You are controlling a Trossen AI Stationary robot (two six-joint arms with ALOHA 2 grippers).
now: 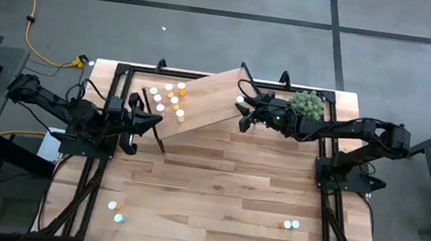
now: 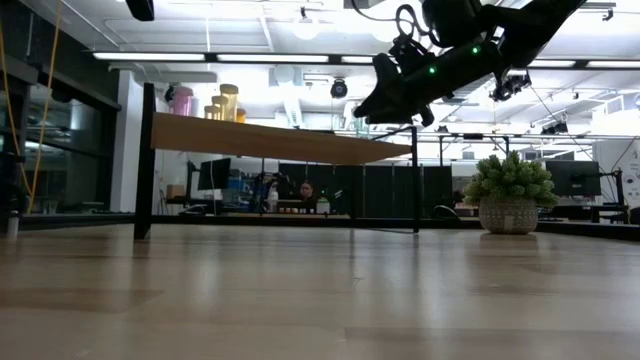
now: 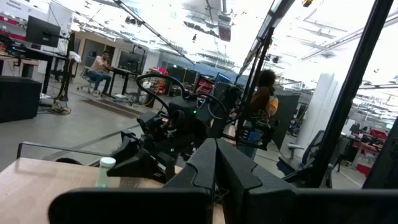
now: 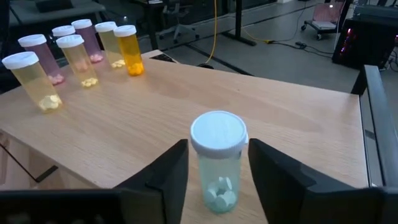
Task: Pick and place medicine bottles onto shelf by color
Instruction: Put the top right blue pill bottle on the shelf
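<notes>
Jaws of the right gripper point(image 4: 212, 180) stand apart astride a teal bottle point(image 4: 216, 163) upright on the shelf point(image 4: 298, 118) at its right end, well apart from the orange, yellow and pink bottles point(image 4: 74, 56); they are closing, so next comes gripping it without tipping it, while the left gripper point(image 1: 152, 123) waits closed by the shelf's left end.

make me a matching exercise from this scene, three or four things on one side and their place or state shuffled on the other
Things:
1. teal bottle
2. orange bottle
3. plant
4. left gripper

Places or states:
A. fingers shut, beside the shelf
B. upright between the right gripper fingers
C. on the table, far right corner
D. grouped with yellow and pink bottles on the shelf

Pairs: 1-B, 2-D, 3-C, 4-A
</notes>
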